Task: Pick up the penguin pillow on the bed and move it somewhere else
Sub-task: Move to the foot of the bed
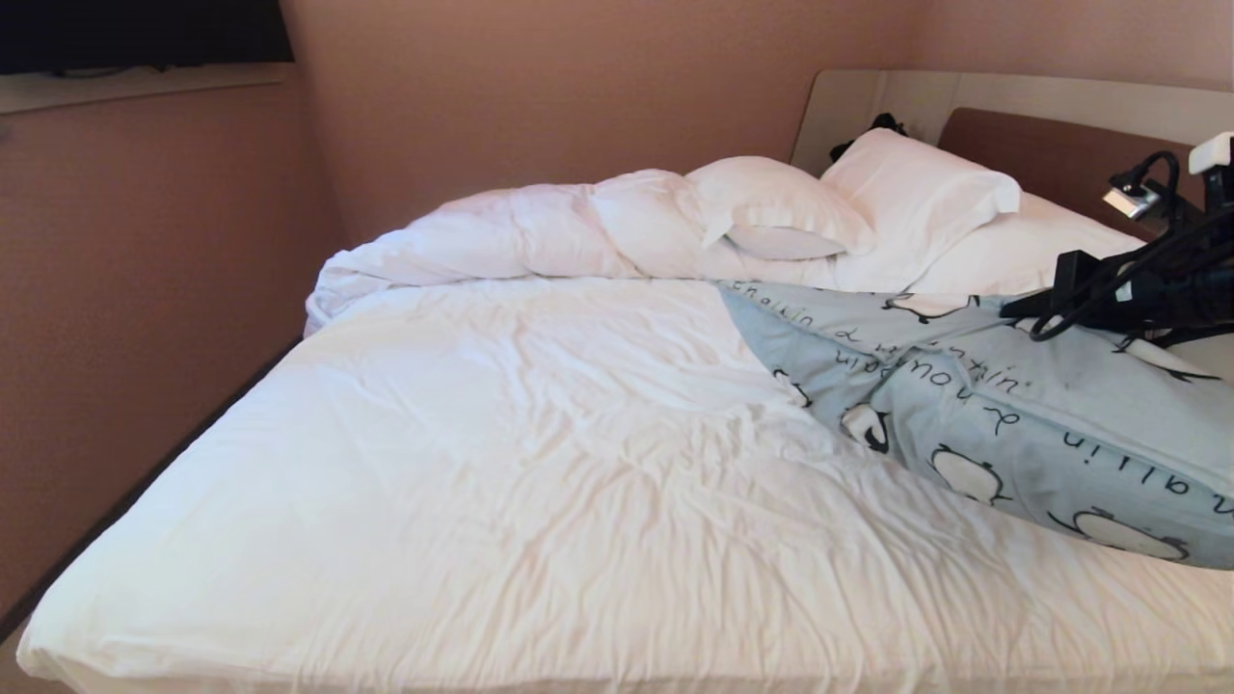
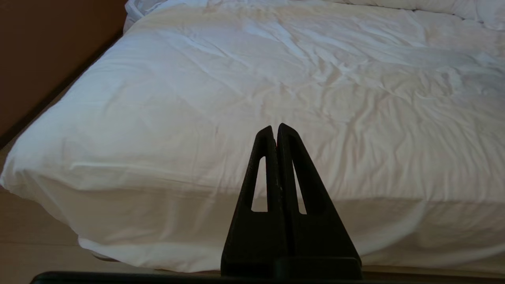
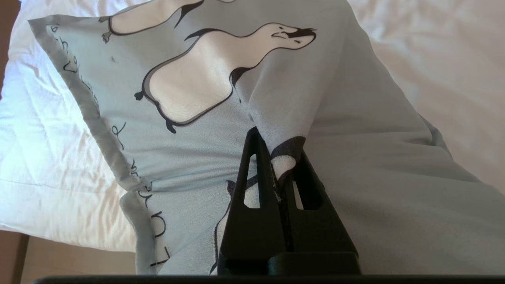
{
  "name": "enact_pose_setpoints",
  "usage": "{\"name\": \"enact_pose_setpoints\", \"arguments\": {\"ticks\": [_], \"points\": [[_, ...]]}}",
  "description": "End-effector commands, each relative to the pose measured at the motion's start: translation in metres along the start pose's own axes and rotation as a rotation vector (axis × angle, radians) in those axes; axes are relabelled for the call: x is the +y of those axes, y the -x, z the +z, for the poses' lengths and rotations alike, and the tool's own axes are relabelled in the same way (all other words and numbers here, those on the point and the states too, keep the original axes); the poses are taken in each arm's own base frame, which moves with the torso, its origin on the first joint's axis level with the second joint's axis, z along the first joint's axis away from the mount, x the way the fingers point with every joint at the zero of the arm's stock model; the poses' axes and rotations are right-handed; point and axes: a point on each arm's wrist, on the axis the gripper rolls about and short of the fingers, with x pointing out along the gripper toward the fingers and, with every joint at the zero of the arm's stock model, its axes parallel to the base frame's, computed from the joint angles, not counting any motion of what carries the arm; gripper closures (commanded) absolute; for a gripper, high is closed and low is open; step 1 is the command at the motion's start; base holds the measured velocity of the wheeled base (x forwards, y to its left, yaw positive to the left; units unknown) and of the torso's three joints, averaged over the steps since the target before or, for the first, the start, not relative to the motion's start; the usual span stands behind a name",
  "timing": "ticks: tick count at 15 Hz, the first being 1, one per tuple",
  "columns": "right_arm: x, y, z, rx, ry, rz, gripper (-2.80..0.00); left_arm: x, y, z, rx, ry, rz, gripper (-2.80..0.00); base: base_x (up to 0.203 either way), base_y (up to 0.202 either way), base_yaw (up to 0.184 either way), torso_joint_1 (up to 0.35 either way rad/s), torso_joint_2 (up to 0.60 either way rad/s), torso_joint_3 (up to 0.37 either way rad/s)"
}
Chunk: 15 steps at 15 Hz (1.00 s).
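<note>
The light blue penguin pillow (image 1: 1012, 414) lies slanted on the right side of the bed (image 1: 540, 453), with one corner reaching toward the white pillows. My right gripper (image 3: 278, 152) is shut on a pinched fold of the penguin pillow (image 3: 355, 98), and the fabric rises in a ridge from between its fingers. In the head view the right arm (image 1: 1138, 280) comes in from the right edge above the pillow. My left gripper (image 2: 275, 128) is shut with nothing in it and hangs level in front of the foot of the bed (image 2: 197, 98).
Two plain white pillows (image 1: 906, 193) and a bunched white duvet (image 1: 540, 231) lie along the head of the bed. A brown headboard (image 1: 1041, 145) stands behind them, with a black bundle (image 1: 872, 130) on it. A wall (image 1: 145, 289) runs close along the bed's left side.
</note>
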Motion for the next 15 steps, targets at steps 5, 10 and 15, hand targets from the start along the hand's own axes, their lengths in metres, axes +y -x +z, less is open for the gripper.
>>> {"name": "enact_pose_setpoints", "arguments": {"ticks": [5,10,15], "points": [[0.0013,0.0006,-0.0006,0.002,0.002,0.003,0.0,0.0,-0.0002,-0.0007,0.001,0.0,0.0,0.0,0.0,0.194,0.001,0.001,0.0,0.004],[0.0023,0.0006,-0.0018,0.006,0.002,0.006,0.0,0.0,-0.0002,-0.0007,0.001,0.001,0.0,0.0,0.0,0.195,0.0,0.001,0.0,0.002],[0.0037,0.0001,-0.0021,0.008,0.004,0.009,0.0,0.0001,-0.0002,-0.0007,0.001,0.001,0.0,0.0,0.0,0.195,0.0,0.002,0.0,0.003]]}}
